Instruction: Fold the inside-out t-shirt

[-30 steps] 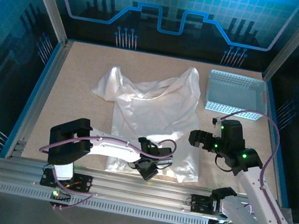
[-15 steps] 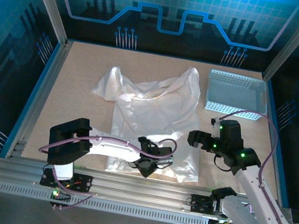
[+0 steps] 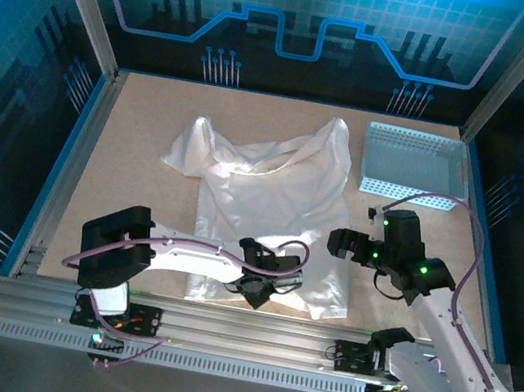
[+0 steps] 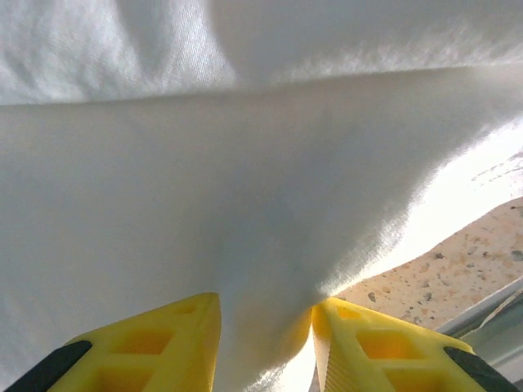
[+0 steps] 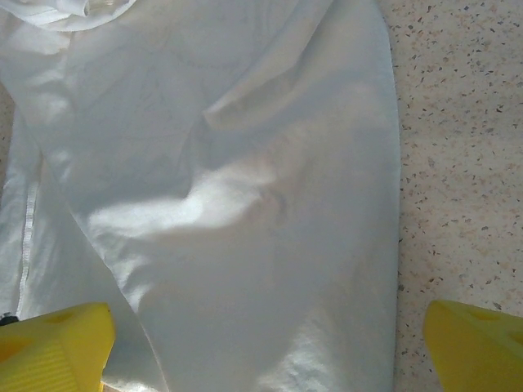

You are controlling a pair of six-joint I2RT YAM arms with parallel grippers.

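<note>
From above: white t-shirt [image 3: 270, 208] spread on the bench [image 3: 136, 164], neck end far, hem toward the near edge, both sleeves crumpled at the far end. Blue-grey basket [image 3: 412, 165] in the far right corner, near the right sleeve, apart from it. Left fingers [image 3: 260, 292] low on the near hem, roughly mid-width of the shirt. Right fingers [image 3: 343, 243] at the shirt's right side edge, about halfway along it.

Left wrist: two yellow fingers [image 4: 155, 343] at the bottom, a raised fold of the white t-shirt [image 4: 261, 204] between them, not yet pinched. Closing on that fold. Speckled bench [image 4: 458, 261] and a strip of metal rail [image 4: 498, 310] at lower right.

Right wrist: yellow fingers [image 5: 53, 343] spread wide apart at the two bottom corners, holding nothing. T-shirt [image 5: 221, 188] flat below, lightly creased, one fingertip over cloth, the other over bare bench [image 5: 458, 147]. Side edge of the shirt running top to bottom between them.
</note>
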